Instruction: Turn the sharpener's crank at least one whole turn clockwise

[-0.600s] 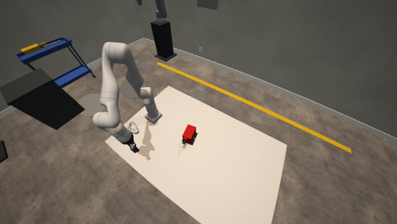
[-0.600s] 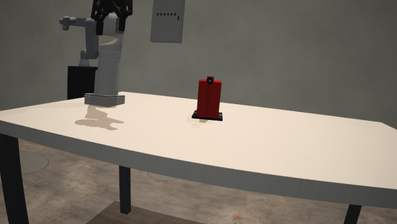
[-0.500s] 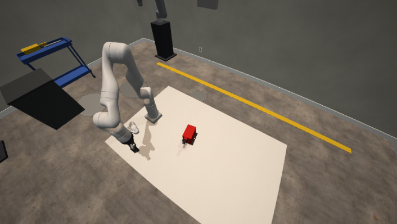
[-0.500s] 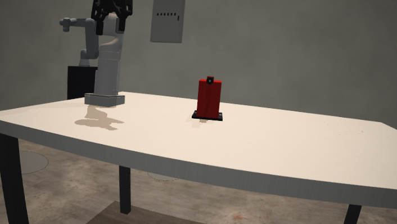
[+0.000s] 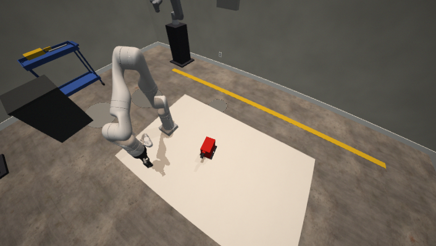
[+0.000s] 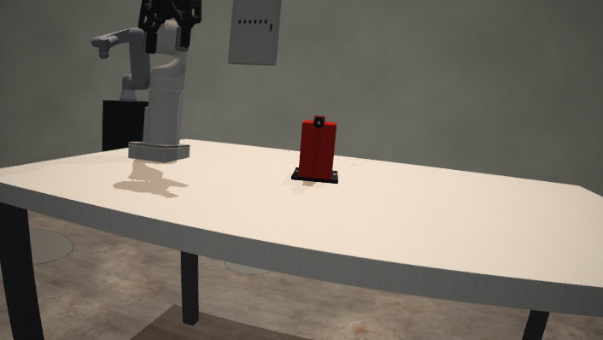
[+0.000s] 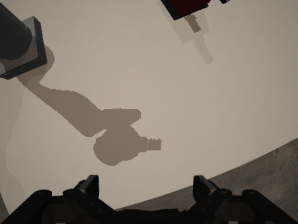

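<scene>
The red pencil sharpener (image 5: 207, 145) (image 6: 317, 147) stands on its black base (image 6: 314, 177) near the middle of the white table (image 5: 247, 185) (image 6: 384, 222) (image 7: 133, 43). Its dark crank knob (image 5: 202, 155) (image 6: 319, 120) sits at the top of its circle, on the end that faces the exterior view. My gripper (image 5: 148, 163) (image 6: 167, 26) (image 7: 146, 186) is open and empty. It hangs high above the table's left edge, far from the sharpener. In the wrist view the sharpener is at the top, well beyond the fingers.
My arm's base (image 5: 168, 127) (image 6: 159, 150) (image 7: 20, 43) is bolted to the table, left of the sharpener. The table edge (image 7: 253, 169) runs just past the fingers. A blue cart (image 5: 49, 55), a black box (image 5: 43, 108) and a black pedestal (image 5: 179, 43) stand on the floor.
</scene>
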